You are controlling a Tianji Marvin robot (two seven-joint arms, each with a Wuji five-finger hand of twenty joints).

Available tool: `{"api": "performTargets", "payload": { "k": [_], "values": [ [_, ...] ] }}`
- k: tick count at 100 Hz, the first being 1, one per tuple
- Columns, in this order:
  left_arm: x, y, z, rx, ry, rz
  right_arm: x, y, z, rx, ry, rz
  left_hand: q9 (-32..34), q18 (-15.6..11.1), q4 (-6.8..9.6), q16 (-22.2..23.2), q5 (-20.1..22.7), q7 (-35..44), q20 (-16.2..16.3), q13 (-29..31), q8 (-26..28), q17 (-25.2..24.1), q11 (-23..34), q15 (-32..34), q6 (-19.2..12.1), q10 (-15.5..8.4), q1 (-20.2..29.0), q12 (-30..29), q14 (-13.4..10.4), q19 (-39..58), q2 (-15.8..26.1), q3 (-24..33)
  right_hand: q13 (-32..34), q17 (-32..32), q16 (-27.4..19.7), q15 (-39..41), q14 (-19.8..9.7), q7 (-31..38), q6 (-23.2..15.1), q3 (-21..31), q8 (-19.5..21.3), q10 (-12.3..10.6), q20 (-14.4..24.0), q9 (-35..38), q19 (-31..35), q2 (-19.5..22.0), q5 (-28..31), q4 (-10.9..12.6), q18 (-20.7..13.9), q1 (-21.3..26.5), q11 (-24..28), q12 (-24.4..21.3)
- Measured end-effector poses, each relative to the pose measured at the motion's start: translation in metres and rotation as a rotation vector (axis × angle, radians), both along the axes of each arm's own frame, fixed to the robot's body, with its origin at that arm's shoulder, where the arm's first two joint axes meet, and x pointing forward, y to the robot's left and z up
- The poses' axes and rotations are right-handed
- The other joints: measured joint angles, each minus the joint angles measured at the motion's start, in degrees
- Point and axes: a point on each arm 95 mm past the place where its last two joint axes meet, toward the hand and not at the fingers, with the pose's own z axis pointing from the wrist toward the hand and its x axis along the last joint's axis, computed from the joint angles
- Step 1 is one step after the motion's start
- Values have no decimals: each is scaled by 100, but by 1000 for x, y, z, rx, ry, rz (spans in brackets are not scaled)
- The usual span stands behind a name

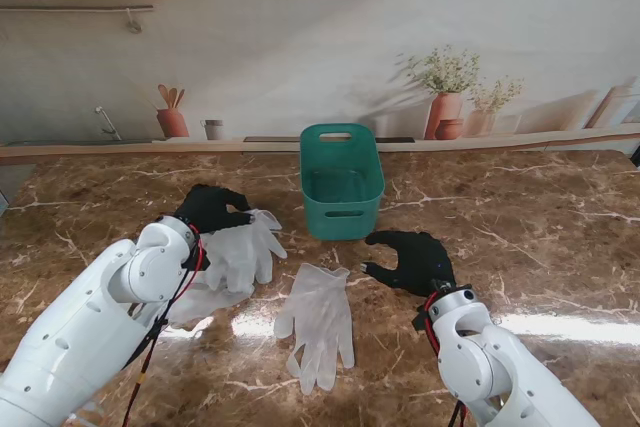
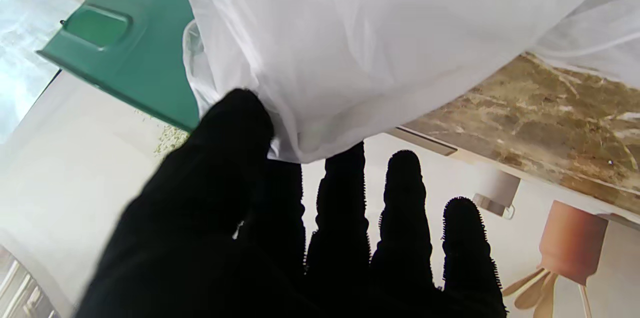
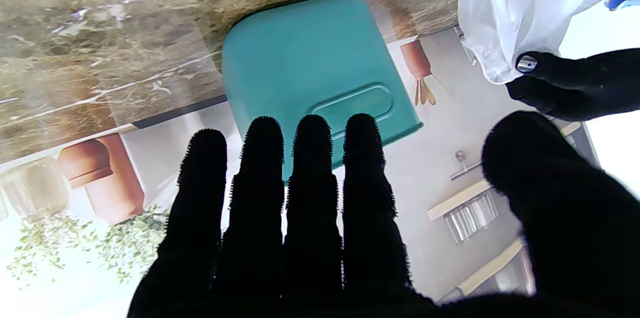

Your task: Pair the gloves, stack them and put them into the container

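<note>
While the left hand (image 1: 212,209) pinched the cuff edge of one white glove (image 1: 240,247) between thumb and fingers, that glove hung partly lifted, to the left of the green bin (image 1: 341,182) and nearer to me than it. The left wrist view showed the thin film draped over the fingertips (image 2: 345,168), with the thumb pressed against its folded edge — a light hold rather than a full fist. A second bit of white material lay crumpled under the glove, on the side away from the bin; whether it was a separate glove I could not tell.

The other glove (image 1: 317,322) lay flat on the marble table (image 1: 560,217), nearer to me than the bin and close to it, fingers pointing toward me. The right hand (image 1: 408,259) hovered just beside that flat glove, on its right, and nearer to me than the bin's front wall. Its fingers were spread and straight, and it held nothing.

By my judgement the pairing was not yet done, and the bin looked empty.

The risk from here lay in the material — it was thin, limp and slippery. A pinch on one edge could slip, or the glove could fold on itself as it was carried, so it would land crooked on its mate. Dragging it across the flat glove could also bunch that one up.
</note>
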Motion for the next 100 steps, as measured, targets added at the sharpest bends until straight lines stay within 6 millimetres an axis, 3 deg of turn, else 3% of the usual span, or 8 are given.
{"api": "performTargets", "payload": {
  "k": [15,25,40,50,72,84,91,100],
  "values": [
    [-3,5,5,82,-46,-7,0,5,2,-1,-1,20,368,147,2,42,437,207,46,302,-278,-5,64,82,-2,-22,-132,75,58,276,-951,575,0,0,54,8,1,3,-5,1,0,1,0,2,4,0,2,0,0,0,0,0],
    [-3,13,8,68,-43,-3,0,7,3,-1,-7,24,368,170,40,43,504,415,37,304,-359,-5,65,84,-8,-23,-291,100,62,340,-1106,689,0,0,55,13,1,5,-8,1,0,1,0,12,6,0,4,0,1,0,0,0],
    [-6,19,11,-6,22,-20,-1,9,3,-1,-6,28,294,116,-2,75,272,-303,-143,102,-264,-21,7,83,38,-20,266,100,78,-282,250,-830,5,50,59,61,18,89,-26,1,0,2,0,138,64,1,115,0,3,0,38,18],
    [-10,20,13,-57,101,-59,-1,12,2,-1,3,39,-108,-16,246,-20,-18,-982,96,-317,163,-32,-165,-61,244,-5,944,100,114,-1116,1173,-2002,7,55,66,69,20,89,-65,2,0,2,0,209,65,1,123,0,4,0,69,68],
    [-12,28,17,-5,105,-64,1,19,0,3,18,61,-230,-112,426,-36,-234,-989,625,-287,567,-92,-167,-127,468,39,1422,216,121,-1439,1463,-2523,8,55,69,69,21,135,-74,2,0,2,0,210,66,1,176,0,5,0,69,71],
    [-9,35,21,-11,-11,27,1,19,0,6,19,61,403,148,188,96,170,-234,636,137,-90,-27,58,5,419,38,132,539,133,-518,3,121,8,55,71,69,23,135,-74,2,0,2,0,211,66,10,176,0,5,0,69,73],
    [-9,38,22,-29,-28,63,0,19,0,6,22,61,665,235,70,131,377,14,520,309,-275,-22,72,138,348,10,-9,780,142,-84,-541,571,8,55,77,70,28,136,-74,2,0,2,0,216,66,10,176,0,5,0,69,77],
    [-9,41,22,-57,-46,97,0,19,0,6,25,61,780,281,65,197,431,123,339,441,-227,-20,115,218,332,8,-9,979,146,288,-621,575,8,55,125,75,55,137,-74,3,0,2,0,272,66,11,176,0,5,0,71,129]
  ]
}}
